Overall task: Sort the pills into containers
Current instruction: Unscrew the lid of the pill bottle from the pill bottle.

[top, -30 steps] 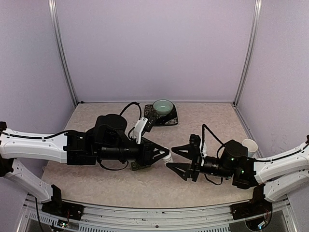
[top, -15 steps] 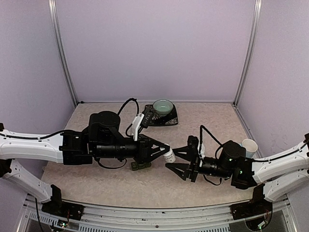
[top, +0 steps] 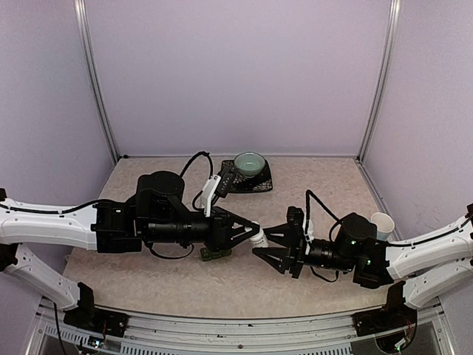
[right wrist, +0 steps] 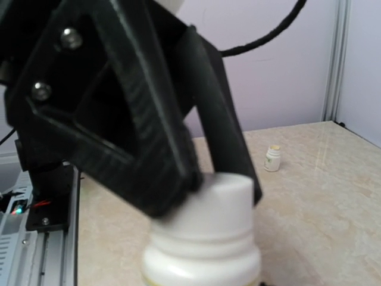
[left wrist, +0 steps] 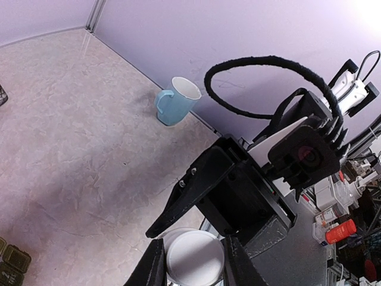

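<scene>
The left tool is reaching rightward over the middle of the worktop, with its fingers pressing together on a white bottle and holding it clear of the surface. In the left wrist view the bottle's round white end is sitting snugly between the two fingers. The right tool is coming at it from the opposite side, its jaws standing spread in a V around the bottle's free end. Whether they are touching the bottle cannot be told. In the right wrist view the bottle's cap is filling the lower middle and the left tool's black frame is crowding in over it.

The containers are lying on the worktop just under the left tool's wrist, partly hidden by it. They are on the near side of the held bottle and well in from the front edge.

A teal bowl is sitting on a dark mat against the back wall, behind the left arm. A pale blue mug is standing close to the right wall, beside the right arm. A small bottle is standing upright on bare worktop in the distance of the right wrist view.

Bare worktop is lying open between the tools and the near edge. More is running from the mat across to the back right corner.
</scene>
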Motion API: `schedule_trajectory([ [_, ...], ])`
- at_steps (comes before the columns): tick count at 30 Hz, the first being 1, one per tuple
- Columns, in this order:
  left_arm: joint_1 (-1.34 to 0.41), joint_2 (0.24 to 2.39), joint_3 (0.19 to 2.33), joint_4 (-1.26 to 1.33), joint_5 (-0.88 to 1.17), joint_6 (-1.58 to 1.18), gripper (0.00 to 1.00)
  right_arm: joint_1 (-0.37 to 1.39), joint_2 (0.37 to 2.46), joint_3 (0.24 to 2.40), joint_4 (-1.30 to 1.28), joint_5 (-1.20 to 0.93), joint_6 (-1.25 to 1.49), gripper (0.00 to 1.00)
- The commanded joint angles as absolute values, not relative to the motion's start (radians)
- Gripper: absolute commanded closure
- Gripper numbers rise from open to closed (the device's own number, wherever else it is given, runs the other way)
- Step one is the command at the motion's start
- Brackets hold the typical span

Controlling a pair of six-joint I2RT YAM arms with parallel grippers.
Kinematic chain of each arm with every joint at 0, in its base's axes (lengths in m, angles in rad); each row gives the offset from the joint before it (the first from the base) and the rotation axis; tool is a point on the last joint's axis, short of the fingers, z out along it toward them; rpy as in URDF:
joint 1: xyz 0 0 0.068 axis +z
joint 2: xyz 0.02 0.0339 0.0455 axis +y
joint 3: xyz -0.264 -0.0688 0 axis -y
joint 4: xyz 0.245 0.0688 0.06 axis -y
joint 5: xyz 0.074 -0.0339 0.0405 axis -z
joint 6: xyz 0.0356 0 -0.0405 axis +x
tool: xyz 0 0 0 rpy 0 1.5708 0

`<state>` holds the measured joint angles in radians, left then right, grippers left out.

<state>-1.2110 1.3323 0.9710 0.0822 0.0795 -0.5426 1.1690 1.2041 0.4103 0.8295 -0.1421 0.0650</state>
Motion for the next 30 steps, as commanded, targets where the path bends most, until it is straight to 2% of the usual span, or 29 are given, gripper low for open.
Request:
schedule_trajectory([
  [1,-1.206,1.324,0.962,0.108,0.094,-0.544,0.88,1.177,1.204,0.435,0.843,-0.158,0.061,0.57],
  [4,-1.205,1.32,0.958,0.109,0.089,-0.545,0.88,1.177,1.208,0.448,0.823,-0.151,0.058,0.69],
  [6,-1.205,1.317,0.956,0.112,0.088,-0.546,0.87,1.177,1.212,0.454,0.812,-0.149,0.053,0.71],
  [7,-1.206,1.318,0.956,0.112,0.088,-0.546,0.84,1.177,1.214,0.456,0.807,-0.147,0.054,0.72],
  [9,-1.205,1.315,0.956,0.11,0.087,-0.548,0.71,1.176,1.212,0.46,0.798,-0.144,0.057,0.73],
  [14,-1.203,1.297,0.952,0.094,0.062,-0.534,0.26,1.177,1.199,0.469,0.755,-0.161,0.083,0.75],
  [17,-1.195,1.293,0.957,0.09,0.064,-0.522,0.13,1.177,1.213,0.489,0.728,-0.201,0.105,0.76],
  [21,-1.193,1.304,0.969,0.1,0.081,-0.508,0.11,1.177,1.251,0.512,0.721,-0.232,0.133,0.76],
  [30,-1.204,1.317,0.965,0.135,0.113,-0.468,0.11,1.178,1.318,0.549,0.747,-0.301,0.184,0.76],
])
